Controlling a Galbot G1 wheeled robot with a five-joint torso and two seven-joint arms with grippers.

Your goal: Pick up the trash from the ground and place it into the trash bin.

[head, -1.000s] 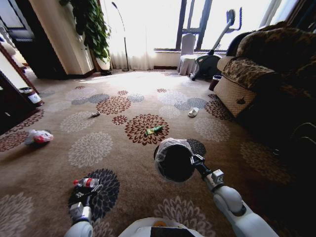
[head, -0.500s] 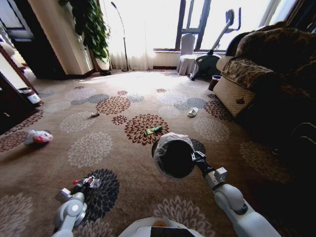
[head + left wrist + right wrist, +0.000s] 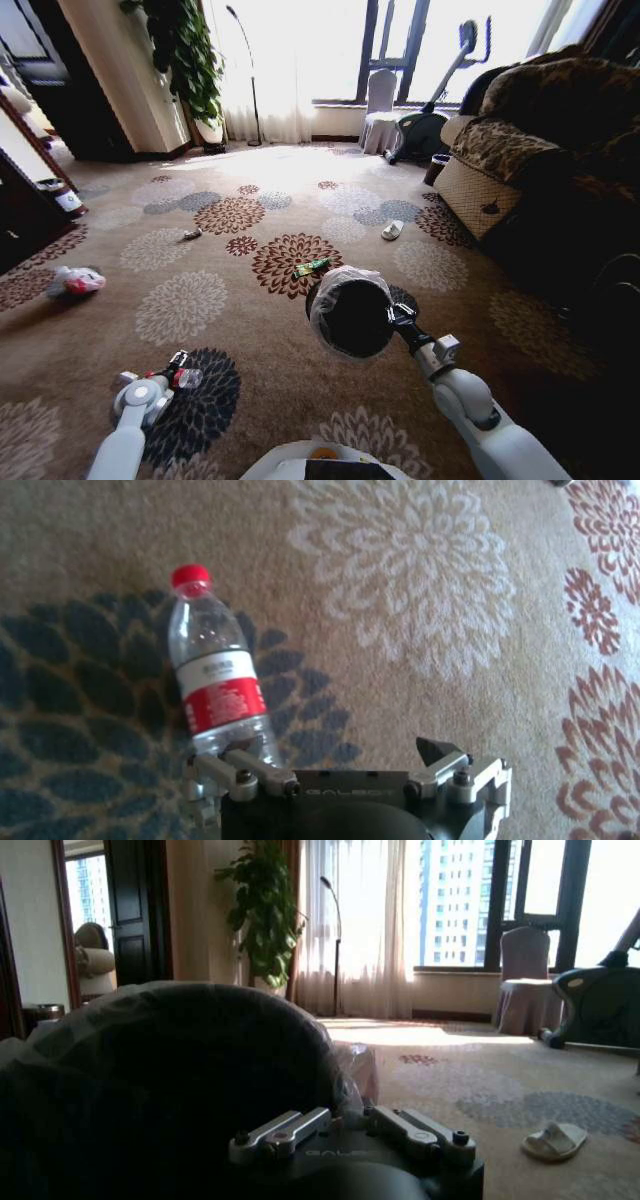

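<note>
Bright glare from the windows (image 3: 420, 40), dark sofa (image 3: 560, 150) side, curved edges, soft blurry wrist pictures.

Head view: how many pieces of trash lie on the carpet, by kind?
Bottles: 2, clear bottle by the left gripper, small bottle
Green wrapper: 1
White-pink bag: 1
Total: 4

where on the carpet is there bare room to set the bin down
Free: the carpet between the plastic bottle and the trash bin, and between the white-pink bag and the green wrapper. Crowded: near the left gripper at the bottle.
</note>
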